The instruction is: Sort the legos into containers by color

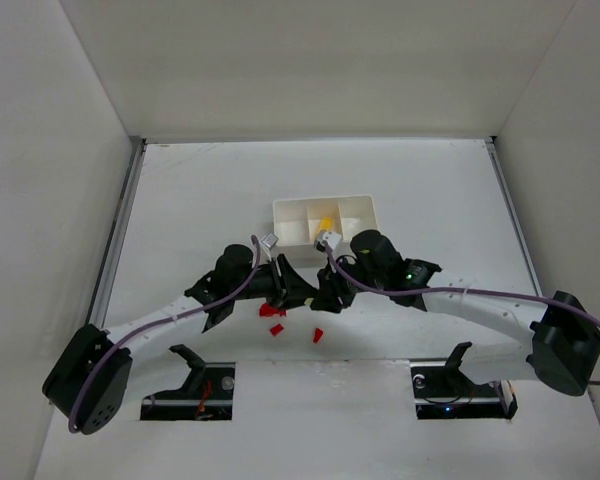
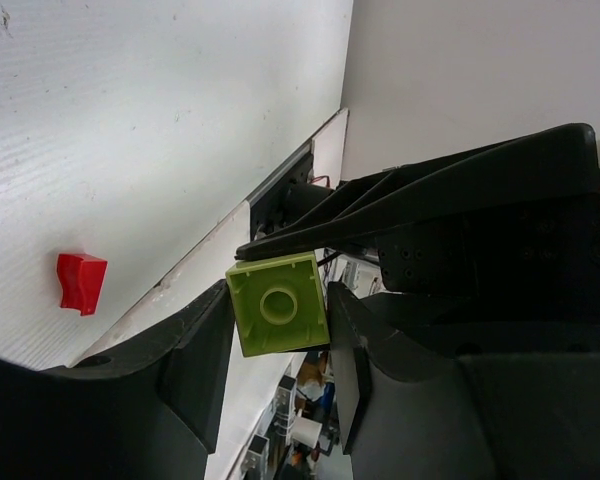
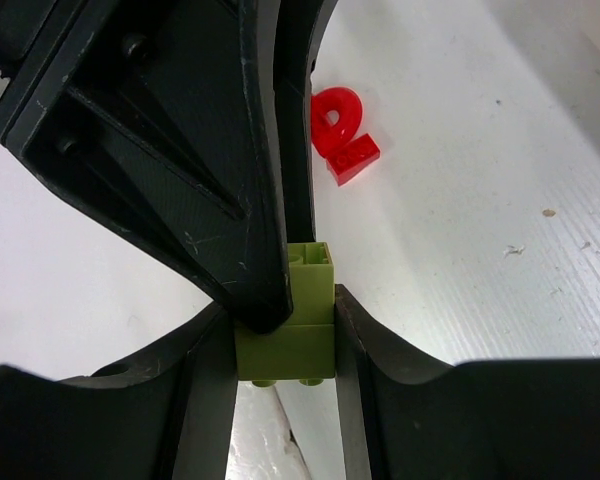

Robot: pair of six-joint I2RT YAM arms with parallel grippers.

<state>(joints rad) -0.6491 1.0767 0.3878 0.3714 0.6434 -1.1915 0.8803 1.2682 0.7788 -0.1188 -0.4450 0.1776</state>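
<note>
- Legos: one green lego [image 3: 285, 335], apparently two bricks stacked, hung above the desk [image 1: 430, 190] between both arms, just in front of the white tray [image 1: 325, 199].
- R gripper [image 3: 280, 345]: jaws pinching the lower brick from both sides, so it served as the anchor.
- L gripper [image 2: 278, 320]: jaws set either side of the same green piece from the opposite direction. They looked to be pinching the upper brick, though contact on the far pad was hard to confirm w/ the R arm blocking the view.
- Why two arms on one piece, as a judgement: prob. to pull the stuck bricks apart, or else to hand the piece over, before it goes in a compartment.
- Red legos [image 1: 272, 312] lay loose on the desk below the grippers, approx. three, unsorted.
- Yellow lego [image 1: 325, 222] sat in the tray's middle compartment; the other two looked bare from above.
- Risk, as a judgement: a brick could pop free and drop among the reds if the pull is uneven.
</note>
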